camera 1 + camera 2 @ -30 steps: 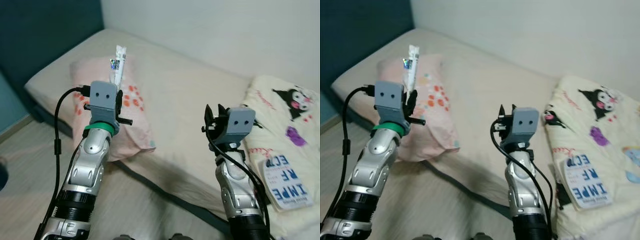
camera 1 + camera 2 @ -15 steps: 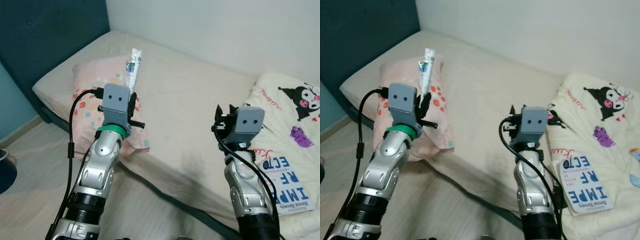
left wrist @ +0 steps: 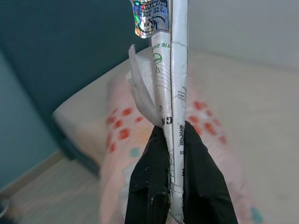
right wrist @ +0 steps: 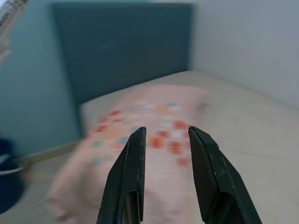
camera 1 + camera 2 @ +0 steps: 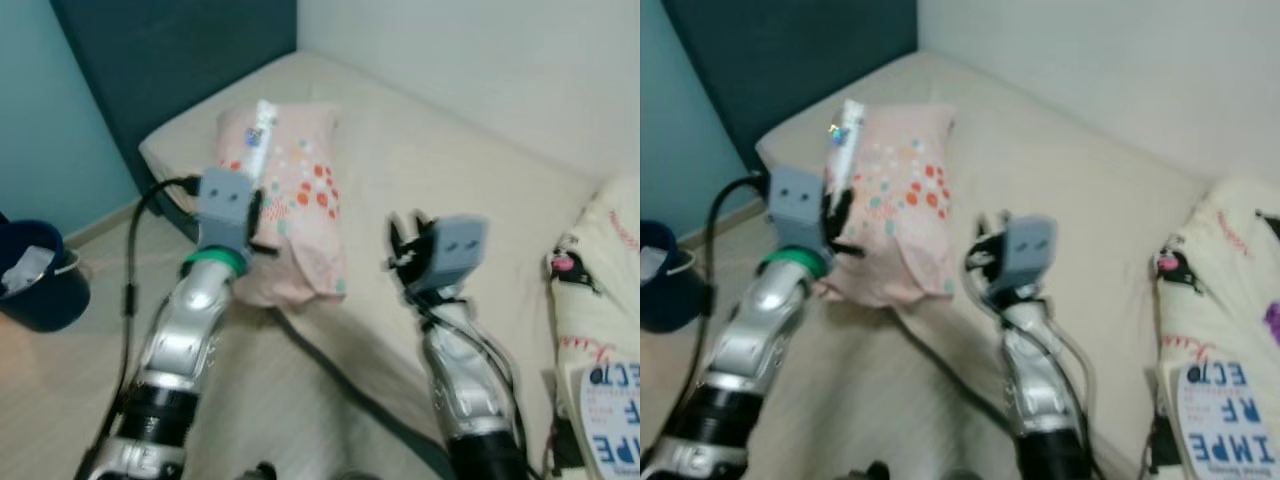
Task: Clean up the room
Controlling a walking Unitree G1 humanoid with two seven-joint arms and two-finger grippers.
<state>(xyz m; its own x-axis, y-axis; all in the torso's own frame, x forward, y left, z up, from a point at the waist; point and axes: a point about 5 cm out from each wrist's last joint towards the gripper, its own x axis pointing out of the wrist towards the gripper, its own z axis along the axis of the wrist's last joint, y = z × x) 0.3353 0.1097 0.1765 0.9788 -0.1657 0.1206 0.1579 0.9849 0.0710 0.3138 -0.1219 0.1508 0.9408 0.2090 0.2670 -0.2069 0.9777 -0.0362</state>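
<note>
Left gripper raised at the left of the scene, above the floor just before the bed, with both black fingers pressed tight on the lower end of a rolled white paper wrapper. Wrapper standing upright out of the fingertips, clamped between them, its upper part pointing away toward the far pink pillow. On the wrapper some green print, the letters "TIE GU" readable along one edge, a small code square lower down, and a shiny holographic sticker near the top with writing too small to read. Right gripper held up at mid-scene over the near edge of the bed, fingers spread apart with nothing between them, facing the pillow with red and teal dots and the dark teal headboard. At the far left on the floor, a dark blue bin with something white crumpled inside. At the right, a cream blanket with cartoon figures, and on it near the bottom corner a booklet with large blue letters seen upside down, "IMPE", "RF" and "ECT" readable.
</note>
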